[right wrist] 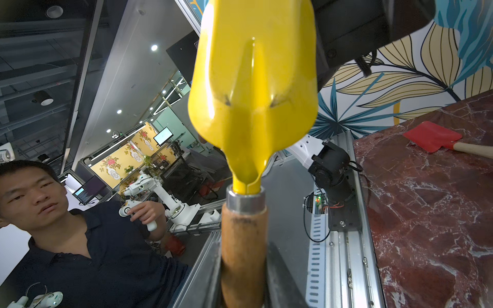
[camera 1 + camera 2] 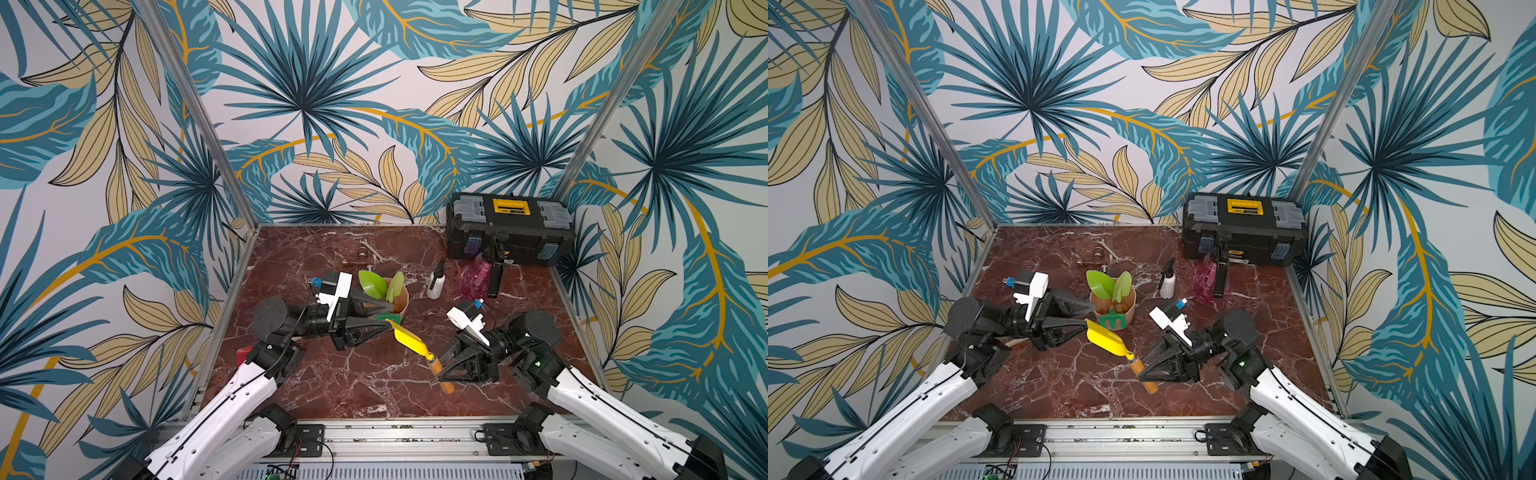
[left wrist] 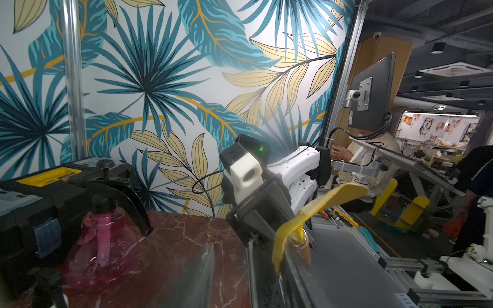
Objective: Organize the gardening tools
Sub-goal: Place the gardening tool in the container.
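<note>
Red-brown marble surface (image 2: 374,390) carries everything. The black-and-yellow toolbox (image 2: 511,230) is in the far right corner, lid down. My right claw (image 2: 441,371) is clamped on the wooden handle of the yellow trowel (image 2: 409,337). The right wrist view confirms it: the handle is pinched between both jaws. The trowel is tilted, blade pointing at the pot and at my left claw (image 2: 391,317). Left claw jaws are parted, and the left wrist view shows nothing between them. Its tips are just beside the tan pot (image 2: 402,302), mid-surface. The trowel's blade tip reaches that claw's nearer finger; contact or not, can't tell. The pink spray bottle (image 2: 473,279) stands just in front of the toolbox, black trigger head on top. The white spray bottle (image 2: 435,286) is upright beside it, on the pot's side. The red spade (image 1: 433,136) lies flat on the surface near the left edge, mostly hidden behind my left arm in both top views. In the pot, heads up, are the lime-green scoop (image 2: 372,284) and the narrower lime-green trowel (image 2: 395,284). The dark-green rake (image 2: 1111,320) has its head at the pot's near wall; inside or leaning against it, can't tell. A silver wrench (image 2: 374,250) is near the back edge, with small fittings (image 2: 1096,251) just beside it, well apart from both claws.
</note>
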You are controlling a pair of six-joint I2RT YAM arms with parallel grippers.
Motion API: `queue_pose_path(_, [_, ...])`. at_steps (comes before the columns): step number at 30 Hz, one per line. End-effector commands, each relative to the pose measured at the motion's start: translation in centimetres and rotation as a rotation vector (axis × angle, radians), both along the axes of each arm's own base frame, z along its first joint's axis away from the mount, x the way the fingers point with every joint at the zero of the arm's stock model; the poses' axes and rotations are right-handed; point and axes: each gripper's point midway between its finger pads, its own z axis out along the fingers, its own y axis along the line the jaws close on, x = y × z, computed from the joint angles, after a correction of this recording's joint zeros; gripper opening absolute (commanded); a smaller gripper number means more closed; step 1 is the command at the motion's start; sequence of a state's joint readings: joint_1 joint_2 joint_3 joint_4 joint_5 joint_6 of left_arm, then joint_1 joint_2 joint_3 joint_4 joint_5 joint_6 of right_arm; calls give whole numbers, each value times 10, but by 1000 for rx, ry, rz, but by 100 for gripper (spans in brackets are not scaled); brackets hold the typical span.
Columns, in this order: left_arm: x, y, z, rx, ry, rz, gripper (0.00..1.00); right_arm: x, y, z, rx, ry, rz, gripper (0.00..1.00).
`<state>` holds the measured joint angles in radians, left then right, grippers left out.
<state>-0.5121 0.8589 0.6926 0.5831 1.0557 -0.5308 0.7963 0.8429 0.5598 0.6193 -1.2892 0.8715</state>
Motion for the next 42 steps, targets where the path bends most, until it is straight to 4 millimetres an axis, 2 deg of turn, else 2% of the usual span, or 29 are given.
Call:
queue_pose_path(1, [-5, -1, 8, -3, -25, -17, 36, -1, -1, 11, 43, -53, -5, 10])
queue_pose_path(6, [-7, -2, 9, 3, -33, -23, 35, 5, 4, 7, 24, -37, -24, 11])
queue_pose_path(12, [-10, -3, 11, 0, -47, -27, 25, 9, 7, 4, 15, -37, -37, 11])
queue_pose_path(17, [-11, -3, 10, 2, -57, -27, 5, 10, 8, 2, 9, -34, -42, 12])
queue_pose_path(19, [-11, -3, 10, 3, -65, -18, 0, 12, 8, 2, 9, -40, -54, 20])
queue_pose_path(21, [-9, -1, 10, 3, -81, 16, 0, 13, 8, 2, 3, -47, -69, 41])
queue_pose_path(24, [3, 2, 8, 39, -100, 126, 0, 22, 11, -1, -23, -52, -141, 68])
queue_pose_path(26, [12, 6, 8, 53, -119, 214, 0, 31, 13, -5, -47, -48, -207, 78])
queue_pose_path(27, [16, 9, 10, 54, -132, 252, 0, 44, 13, -10, -72, -42, -270, 81])
queue_pose_path(30, [25, 20, 16, 57, -188, 375, 0, 64, 13, -29, -150, -32, -401, 86])
queue_pose_path(35, [55, 37, 19, 111, -243, 602, 0, 116, 1, -54, -281, -34, -739, 89])
queue_pose_path(39, [84, 48, 9, 212, -261, 760, 0, 134, -11, -58, -300, -39, -878, 90])
queue_pose_path(42, [108, 53, -6, 313, -253, 849, 0, 143, -20, -61, -318, -37, -960, 89])
